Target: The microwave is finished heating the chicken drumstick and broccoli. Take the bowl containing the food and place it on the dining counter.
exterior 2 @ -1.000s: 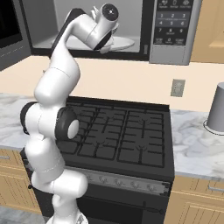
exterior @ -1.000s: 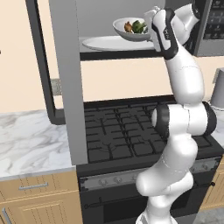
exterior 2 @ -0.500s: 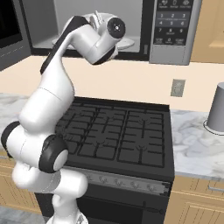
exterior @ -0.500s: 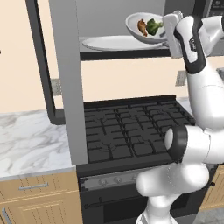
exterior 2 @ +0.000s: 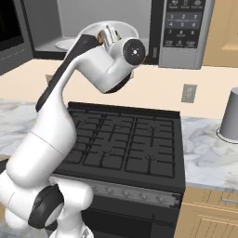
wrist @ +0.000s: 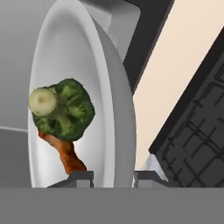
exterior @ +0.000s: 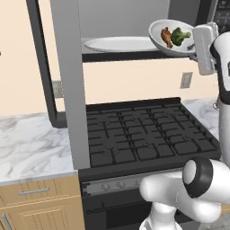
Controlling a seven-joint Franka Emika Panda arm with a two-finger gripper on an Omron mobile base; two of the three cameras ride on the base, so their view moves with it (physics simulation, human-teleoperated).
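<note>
The white-grey bowl (exterior: pixel 158 32) hangs in the air just outside the open microwave (exterior: pixel 67 54), tipped a little, at its right front corner. In it lie the orange-brown chicken drumstick (exterior: pixel 166 37) and the green broccoli (exterior: pixel 180 35). My gripper (exterior: pixel 194 43) is shut on the bowl's right rim. In the hand view the bowl's rim (wrist: pixel 120 109) runs between my gripper's (wrist: pixel 113 178) two tips, with the broccoli (wrist: pixel 63 109) and the drumstick (wrist: pixel 66 153) left of it. From the right base view the bowl (exterior 2: pixel 130 29) peeks out behind my gripper (exterior 2: pixel 109 35). The dining counter is out of view.
The white turntable plate (exterior: pixel 119 44) lies inside the microwave, whose door (exterior: pixel 42 67) swings open to the left. Below is a black gas stove (exterior: pixel 143 134) between marble worktops (exterior: pixel 31 148). A grey cylinder (exterior 2: pixel 231 116) stands on the right worktop. The button panel (exterior 2: pixel 185 25) is right of the hand.
The arm has drawn the bowl out of the microwave, off the turntable and to the right, and the bowl now tilts slightly. The grip has stayed shut on the rim.
</note>
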